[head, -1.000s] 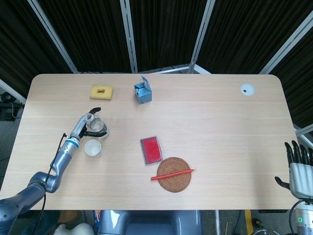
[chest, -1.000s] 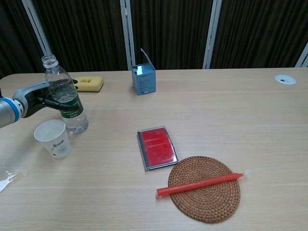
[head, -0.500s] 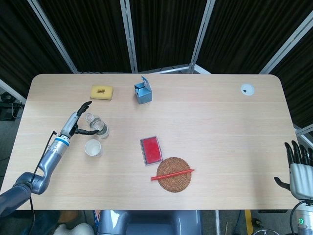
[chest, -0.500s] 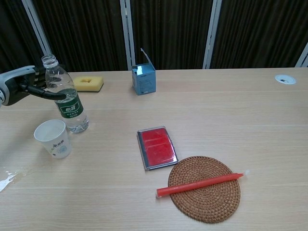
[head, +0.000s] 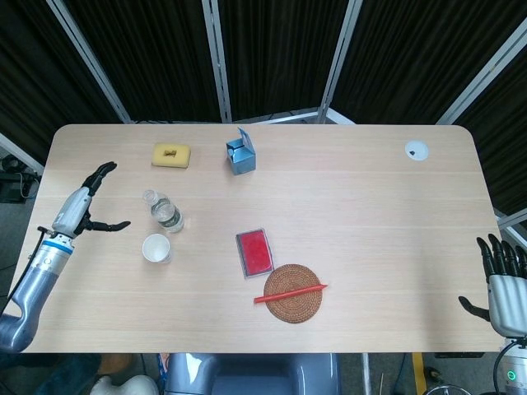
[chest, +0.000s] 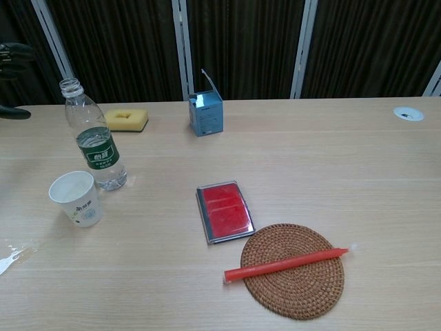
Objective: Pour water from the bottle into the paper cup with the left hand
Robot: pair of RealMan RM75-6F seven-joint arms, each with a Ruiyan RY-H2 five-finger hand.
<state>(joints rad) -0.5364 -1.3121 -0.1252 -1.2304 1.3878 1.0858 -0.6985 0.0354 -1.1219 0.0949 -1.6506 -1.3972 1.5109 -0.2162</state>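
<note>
A clear uncapped water bottle (head: 164,211) (chest: 94,138) with a green label stands upright on the table, partly filled. Just in front of it sits a white paper cup (head: 156,248) (chest: 77,198), upright. My left hand (head: 80,202) (chest: 9,53) is well to the left of the bottle, fingers spread and holding nothing; in the chest view only its fingertips show at the left edge. My right hand (head: 502,276) rests off the table's right front corner, fingers straight and apart, empty.
A yellow sponge (head: 170,155) and an open blue box (head: 240,154) stand at the back. A red case (head: 254,252) lies mid-table, with a red stick (head: 290,293) across a woven coaster (head: 293,294). Spilled water (chest: 9,258) marks the front left. A white cable grommet is set into the table far right.
My left hand let go of the bottle and drew back to the left, away from it. The bottle stays upright beside the cup. The right hand has not moved.
</note>
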